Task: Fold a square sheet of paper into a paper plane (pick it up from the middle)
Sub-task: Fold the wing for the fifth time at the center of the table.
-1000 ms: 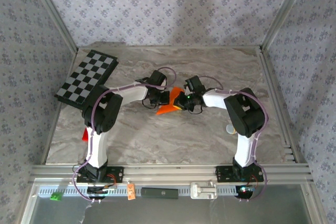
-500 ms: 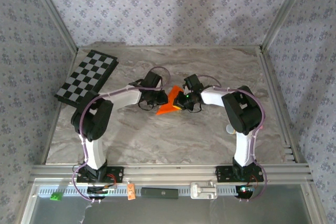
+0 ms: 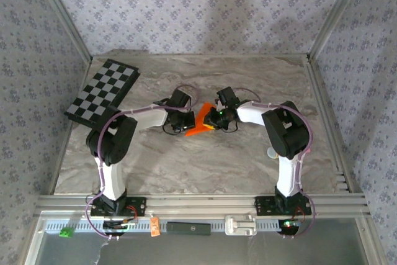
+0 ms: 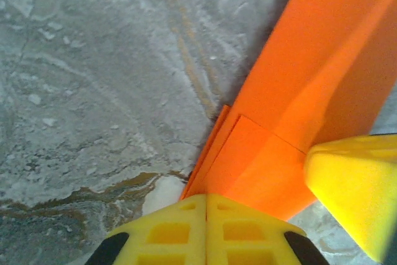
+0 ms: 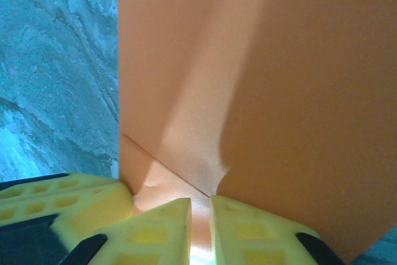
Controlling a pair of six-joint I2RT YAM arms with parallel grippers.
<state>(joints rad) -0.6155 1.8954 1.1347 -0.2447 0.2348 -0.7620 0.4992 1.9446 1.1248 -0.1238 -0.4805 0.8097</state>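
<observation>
Paper lies in the middle of the table, part folded and tilted up between the two arms. The left gripper is closed, tips against the folded corner; whether a layer is caught between them I can't tell. The right gripper is opening at the fold, with a small gap between its pads. This looks like crease-setting — anchor one side, run slowly along the fold, edges aligned, no tugging.
</observation>
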